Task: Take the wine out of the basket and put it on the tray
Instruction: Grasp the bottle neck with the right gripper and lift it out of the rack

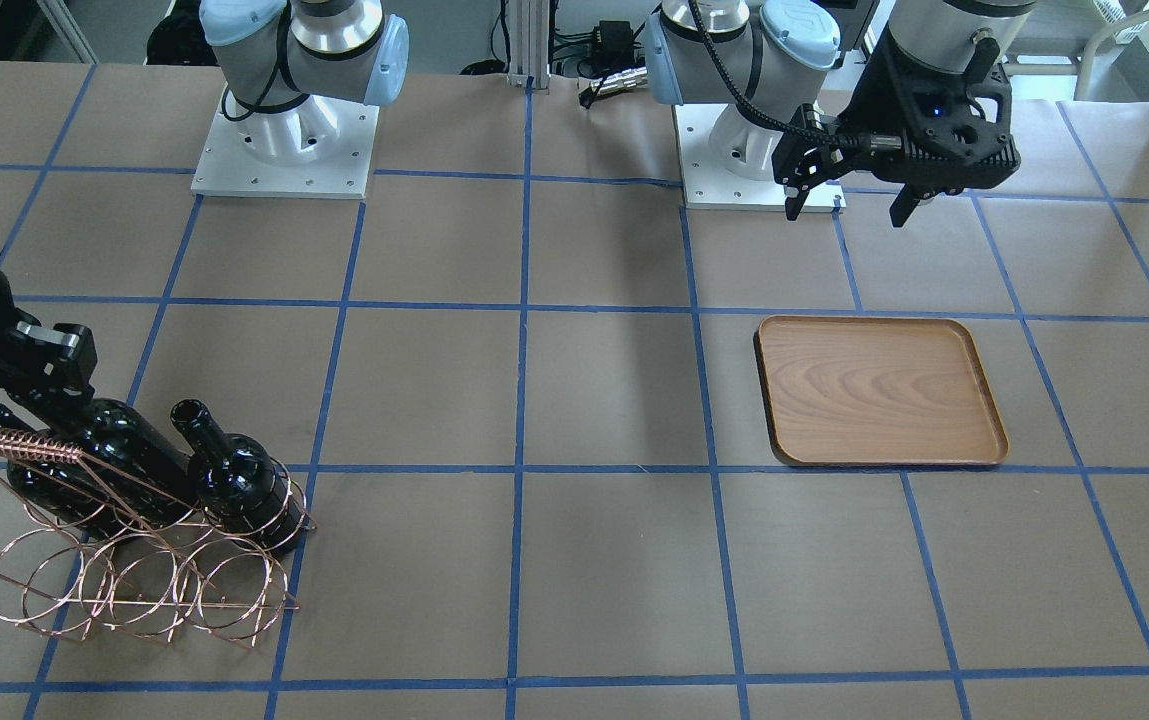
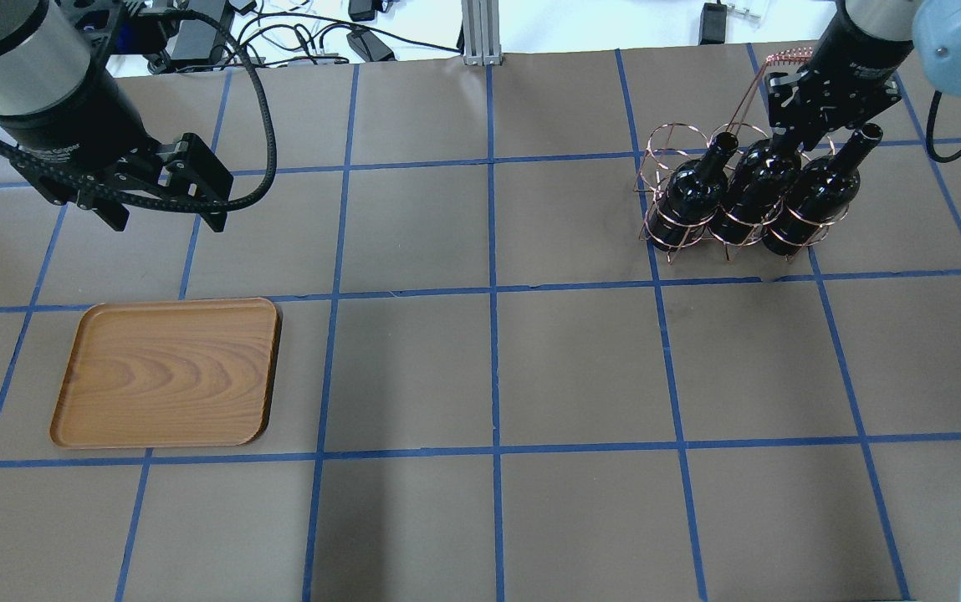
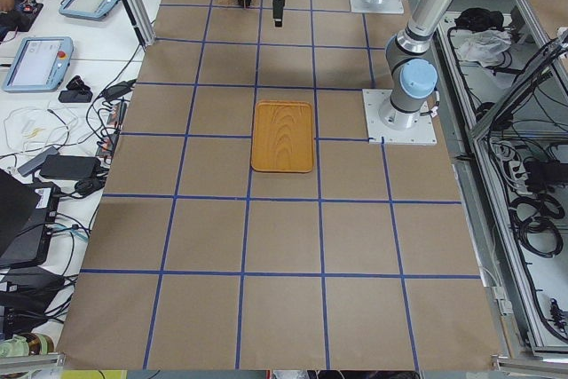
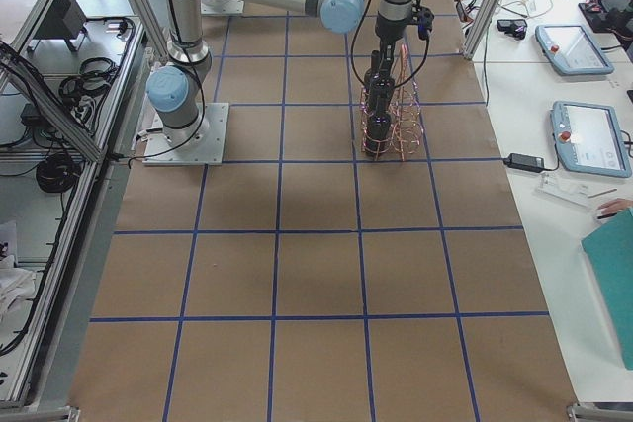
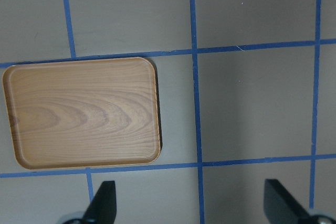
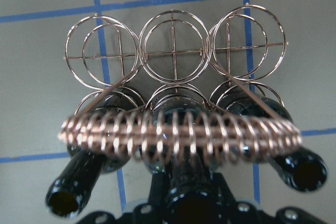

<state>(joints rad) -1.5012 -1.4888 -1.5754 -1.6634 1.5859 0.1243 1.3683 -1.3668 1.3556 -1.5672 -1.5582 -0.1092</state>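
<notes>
Three dark wine bottles lie tilted in the copper wire basket (image 2: 785,57), whose coiled handle shows in the right wrist view (image 6: 178,135). My right gripper (image 2: 784,138) is shut on the neck of the middle bottle (image 2: 752,192), which hides that neck; the bottle's body shows in the front view (image 1: 124,440). The outer bottles (image 2: 689,192) (image 2: 815,196) are free. The wooden tray (image 2: 166,372) lies bare on my left side. My left gripper (image 2: 166,219) is open and empty, above the table behind the tray (image 5: 84,114).
The basket's upper row of hoops (image 6: 173,51) holds nothing. Brown paper with blue tape lines covers the table (image 2: 488,359). The arm bases (image 1: 284,140) stand at the robot's edge. Cables lie beyond the table's far edge in the overhead view (image 2: 296,42).
</notes>
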